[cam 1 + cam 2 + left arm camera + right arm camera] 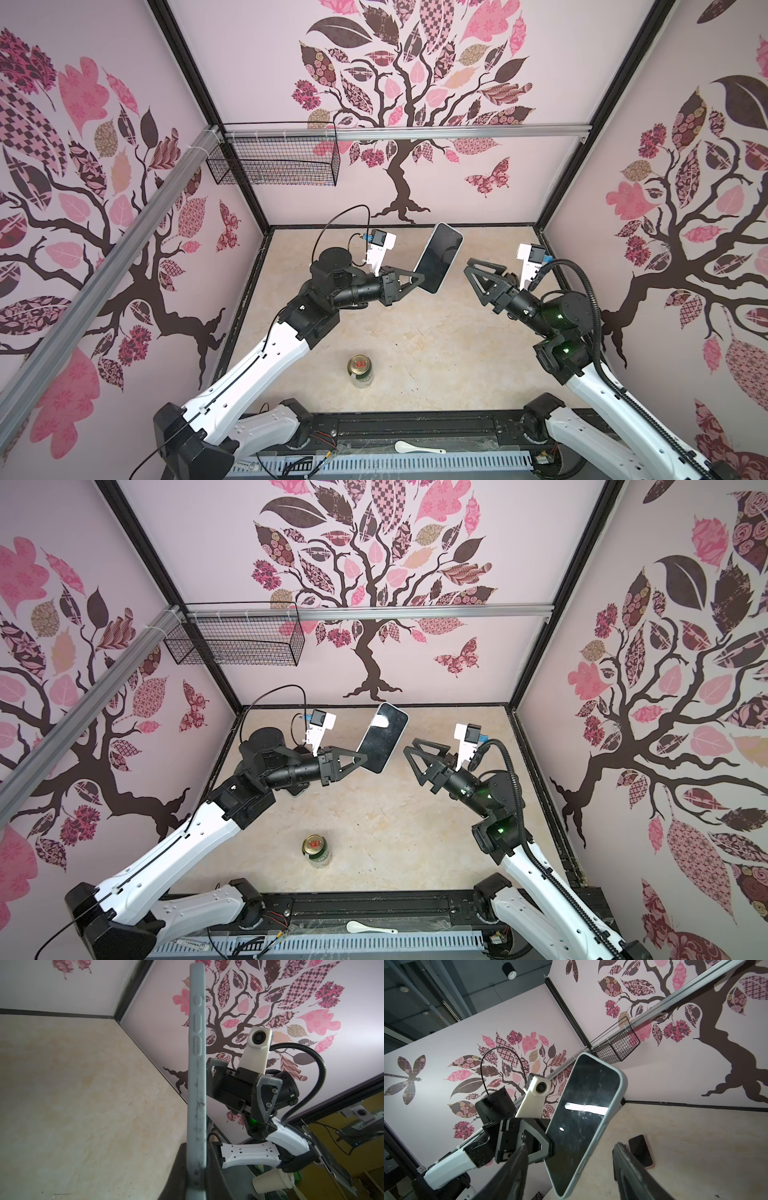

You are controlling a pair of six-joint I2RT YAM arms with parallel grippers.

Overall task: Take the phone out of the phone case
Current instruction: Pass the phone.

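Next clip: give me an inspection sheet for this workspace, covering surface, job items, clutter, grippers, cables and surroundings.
Surface: table, beige and marbled, a few dark specks.
Job's things: phone inside its grey-blue case, held in the air, tilted.
Clutter: can upright near the front; white spoon on the front rail; dark flat slab lying on the table, cannot tell what it is.
Grippers: left gripper shut on the case's lower end; right gripper open, clear of the phone.
Cables: black cable loops above the left wrist; ribbed hose along the right arm.
Surroundings: tree-patterned walls; wire basket hung on the back rail.
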